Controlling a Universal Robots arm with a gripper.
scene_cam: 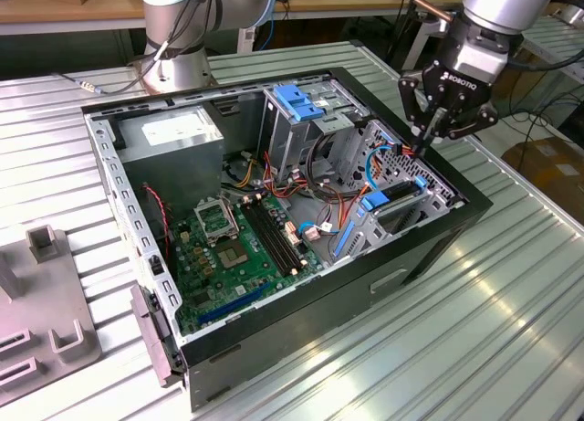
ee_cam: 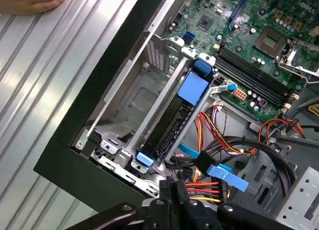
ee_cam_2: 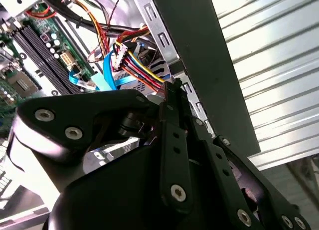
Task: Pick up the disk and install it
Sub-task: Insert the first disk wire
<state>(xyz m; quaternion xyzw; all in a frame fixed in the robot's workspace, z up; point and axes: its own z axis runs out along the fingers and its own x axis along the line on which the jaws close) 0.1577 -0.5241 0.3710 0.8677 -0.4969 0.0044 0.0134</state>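
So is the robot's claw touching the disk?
No. In the exterior view the gripper hangs close over the blue end of the disk, among the wires, but a gap shows plainly.

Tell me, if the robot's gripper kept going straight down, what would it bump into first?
Probably the bundle of coloured wires just under the gripper, near the case's edge beside the disk. Depth is hard to judge.

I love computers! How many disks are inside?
1: the flat disk in its blue plastic frame stands on edge in the black case's corner bay, by the gripper. Others may be hidden.
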